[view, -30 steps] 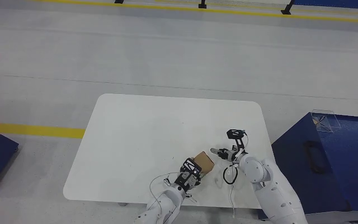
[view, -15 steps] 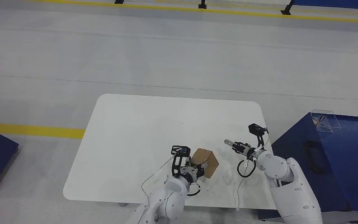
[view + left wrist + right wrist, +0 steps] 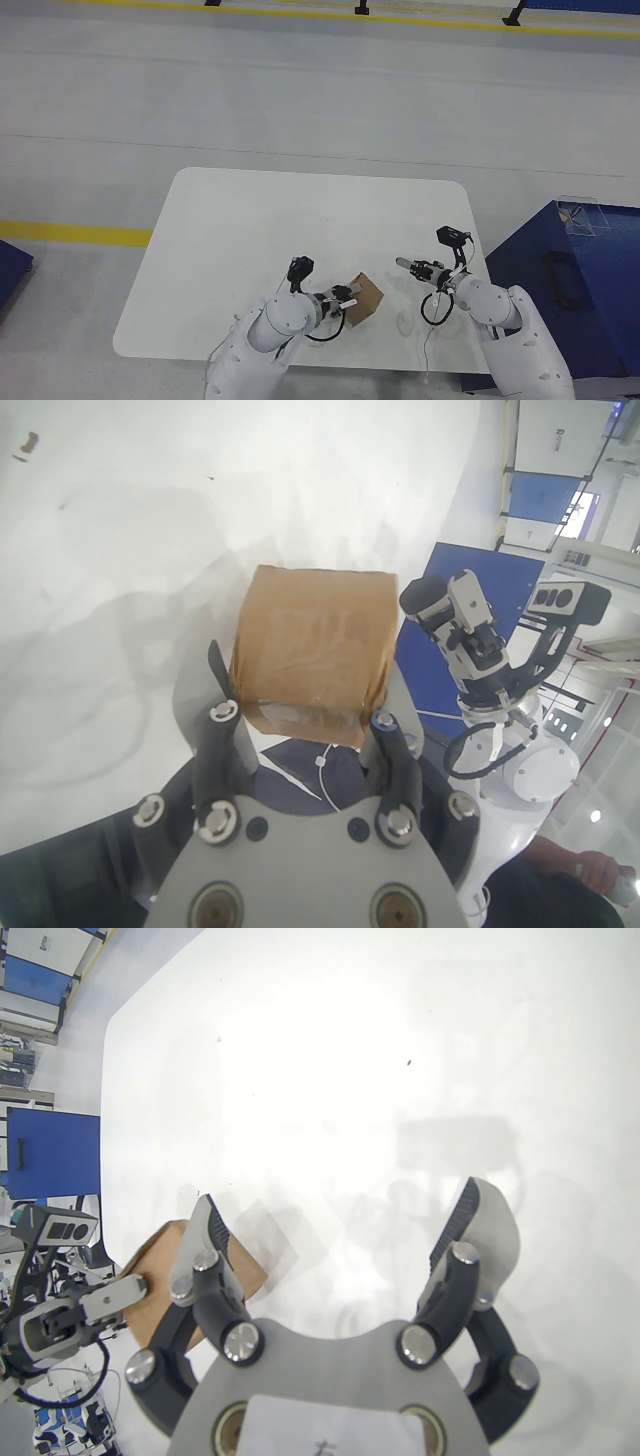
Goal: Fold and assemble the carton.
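The carton (image 3: 366, 294) is a small brown cardboard box with clear tape over one face, near the table's front edge. My left gripper (image 3: 343, 297) is opening around it from the left. In the left wrist view the two fingers (image 3: 221, 678) stand on either side of the near end of the carton (image 3: 312, 640). My right gripper (image 3: 404, 265) stands open a short way to the right of the box, apart from it. In the right wrist view its fingers (image 3: 462, 1215) are spread over bare table, with the carton (image 3: 247, 1273) and the left gripper (image 3: 112, 1298) off to one side.
The white table (image 3: 260, 230) stretches bare to the back and left. A blue cabinet (image 3: 570, 290) stands close beside the table's right edge. The right gripper (image 3: 450, 615) also shows past the carton in the left wrist view.
The left arm has swung round from below the carton to its left side, its gripper now opening around it. The right gripper has drawn back to the right, away from the box.
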Controlling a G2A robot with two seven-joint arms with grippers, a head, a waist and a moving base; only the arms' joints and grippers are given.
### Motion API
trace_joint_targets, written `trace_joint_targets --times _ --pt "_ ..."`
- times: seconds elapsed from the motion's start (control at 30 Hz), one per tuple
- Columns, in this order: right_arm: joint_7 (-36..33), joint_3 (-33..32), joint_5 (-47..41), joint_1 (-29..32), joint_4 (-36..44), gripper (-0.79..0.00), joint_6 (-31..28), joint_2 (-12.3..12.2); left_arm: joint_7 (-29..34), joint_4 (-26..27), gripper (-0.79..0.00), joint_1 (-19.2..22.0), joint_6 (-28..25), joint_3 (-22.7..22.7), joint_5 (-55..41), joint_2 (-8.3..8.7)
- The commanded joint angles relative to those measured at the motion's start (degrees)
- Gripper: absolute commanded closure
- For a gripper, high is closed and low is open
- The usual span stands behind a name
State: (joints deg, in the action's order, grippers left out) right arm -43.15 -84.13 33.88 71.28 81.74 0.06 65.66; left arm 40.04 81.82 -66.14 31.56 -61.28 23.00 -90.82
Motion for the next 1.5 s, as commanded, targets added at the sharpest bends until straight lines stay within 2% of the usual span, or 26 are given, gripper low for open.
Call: trace_joint_targets --times 0.0,0.07,0.13,0.2,0.3,0.33,0.37,0.43,0.6,0.77,1.03,1.23,1.37,1.47 --pt "0.01 0.00 -0.01 0.00 0.00 -0.785 0.00 0.00 -0.03 1.73 -0.785 -0.16 0.80 -1.83 0.27 0.48" --pt "0.01 0.00 -0.01 0.00 0.00 -0.785 0.00 0.00 -1.70 5.40 -0.785 -1.47 1.55 -4.08 -1.51 0.72" --pt "0.01 0.00 -0.01 0.00 0.00 -0.785 0.00 0.00 -6.28 10.33 -0.782 -3.47 -0.51 -5.18 -0.17 1.01" --pt "0.01 0.00 -0.01 0.00 0.00 -0.785 0.00 0.00 -10.33 14.74 -0.376 -5.79 -3.61 -3.77 3.33 1.23" --pt "0.01 0.00 -0.01 0.00 0.00 -0.785 0.00 0.00 -14.71 17.65 -0.111 -7.94 -7.95 0.68 11.48 1.53" --pt "0.01 0.00 -0.01 0.00 0.00 -0.785 0.00 0.00 -15.96 17.71 -0.086 -8.21 -9.00 2.12 13.86 1.57" --pt "0.01 0.00 -0.01 0.00 0.00 -0.785 0.00 0.00 -17.54 17.18 0.000 -8.24 -9.29 3.62 16.88 1.58" --pt "0.01 0.00 -0.01 0.00 0.00 -0.785 0.00 0.00 -19.43 15.98 0.000 -7.96 -9.95 6.23 20.12 1.42" --pt "0.01 0.00 -0.01 0.00 0.00 -0.785 0.00 0.00 -23.87 8.59 0.000 -5.07 -10.16 12.54 29.47 0.71" --pt "0.01 0.00 -0.01 0.00 0.00 -0.785 0.00 0.00 -26.09 5.06 0.000 -4.89 -16.97 15.92 39.14 1.22" --pt "0.01 0.00 -0.01 0.00 0.00 -0.785 0.00 0.00 -27.08 2.07 0.000 -5.73 -16.58 15.26 42.93 1.46" --pt "0.01 0.00 -0.01 0.00 0.00 -0.785 0.00 0.00 -24.51 0.20 0.000 -5.30 -15.31 14.75 43.57 1.31" --pt "0.01 0.00 -0.01 0.00 0.00 -0.785 0.00 0.00 -28.11 1.96 0.000 -6.25 -16.09 13.70 39.37 0.96" --pt "0.01 0.00 -0.01 0.00 0.00 -0.785 0.00 0.00 -27.12 1.89 0.000 -6.36 -16.41 12.91 37.79 0.93"
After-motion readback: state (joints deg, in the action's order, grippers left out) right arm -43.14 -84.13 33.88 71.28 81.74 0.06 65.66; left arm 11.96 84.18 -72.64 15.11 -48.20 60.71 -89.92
